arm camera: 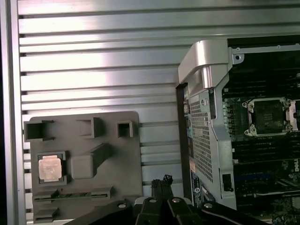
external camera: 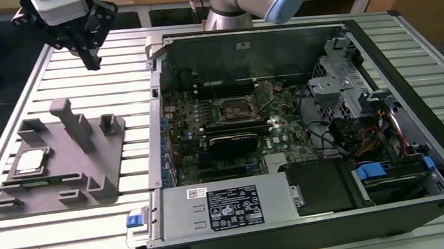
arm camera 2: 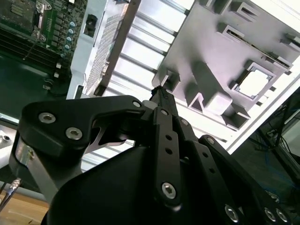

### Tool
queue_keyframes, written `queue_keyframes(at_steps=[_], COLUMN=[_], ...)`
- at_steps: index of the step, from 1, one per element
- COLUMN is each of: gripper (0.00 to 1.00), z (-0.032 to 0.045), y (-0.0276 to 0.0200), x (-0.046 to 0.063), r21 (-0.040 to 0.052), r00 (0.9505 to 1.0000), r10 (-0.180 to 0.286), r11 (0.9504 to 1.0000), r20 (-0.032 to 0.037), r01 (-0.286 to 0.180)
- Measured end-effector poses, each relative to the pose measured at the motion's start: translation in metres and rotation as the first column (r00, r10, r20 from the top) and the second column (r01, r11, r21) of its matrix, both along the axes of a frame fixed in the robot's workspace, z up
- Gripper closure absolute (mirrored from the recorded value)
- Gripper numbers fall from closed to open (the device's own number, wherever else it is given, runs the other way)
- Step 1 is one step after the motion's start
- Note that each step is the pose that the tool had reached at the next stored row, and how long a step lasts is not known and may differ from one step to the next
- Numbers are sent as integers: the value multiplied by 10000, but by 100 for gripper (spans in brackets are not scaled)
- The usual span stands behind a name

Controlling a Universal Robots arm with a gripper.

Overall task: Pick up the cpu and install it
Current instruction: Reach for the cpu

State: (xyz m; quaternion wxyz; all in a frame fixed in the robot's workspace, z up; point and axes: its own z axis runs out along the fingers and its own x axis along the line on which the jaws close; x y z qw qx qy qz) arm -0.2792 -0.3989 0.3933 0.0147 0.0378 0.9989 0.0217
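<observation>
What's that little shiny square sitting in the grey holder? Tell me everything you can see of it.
The cpu is a small, flat, square chip with a pale, shiny metal top and a thin darker rim. It lies flat, top up, in a square recess of the grey fixture plate on the slatted table, to the exterior view's left of the open computer case. Only the fixture touches it. The gripper hangs over the table's far part, well apart from it.

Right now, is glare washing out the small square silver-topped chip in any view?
Second wrist view: yes, the small square silver-topped chip and the slatted metal table bloom white. First wrist view: the chip has a warm sheen, outline readable. Exterior view: the chip is pale, rim visible.
</observation>
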Motion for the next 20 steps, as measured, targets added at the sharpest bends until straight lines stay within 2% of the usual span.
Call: queue_keyframes(at_steps=[20], gripper=[89], z=[-13], y=[0], x=[-370], r21=[0], r00=[10000], r10=[-1], r11=[10000], r20=[2], r01=[1])
